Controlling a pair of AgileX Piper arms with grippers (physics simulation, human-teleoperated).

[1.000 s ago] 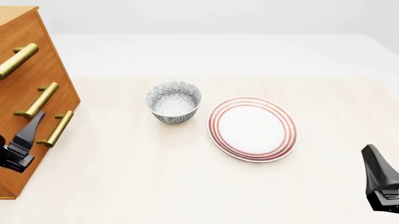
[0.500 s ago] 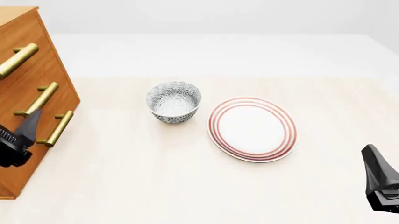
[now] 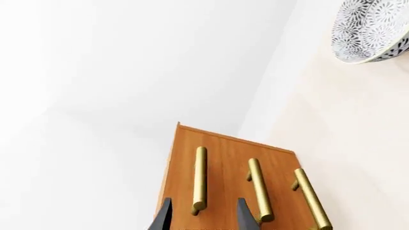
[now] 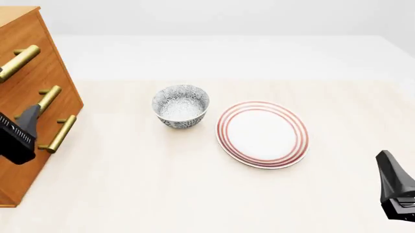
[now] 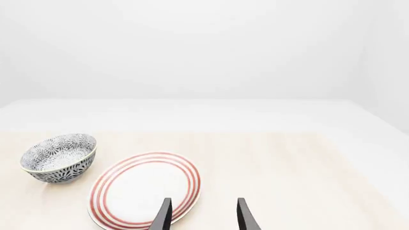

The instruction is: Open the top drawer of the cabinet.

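Left gripper (image 3: 200,216), fingers spread with an open gap, holding nothing; in its wrist view the two dark fingertips (image 3: 162,218) flank the near end of one brass bar handle (image 3: 199,179) without visibly touching it. In the front view the left gripper (image 4: 19,132) hangs before the face of the cabinet (image 4: 29,63), an orange-brown chest at the far left edge of the table (image 4: 194,189). The top drawer (image 4: 26,43) is the highest of three; its front appears flush with the two below. Right gripper (image 5: 201,215), also spread and empty, low at the near right, well apart from the cabinet. Between the arms: a patterned bowl (image 4: 181,106), and just right of it a red-ringed plate (image 4: 262,133).
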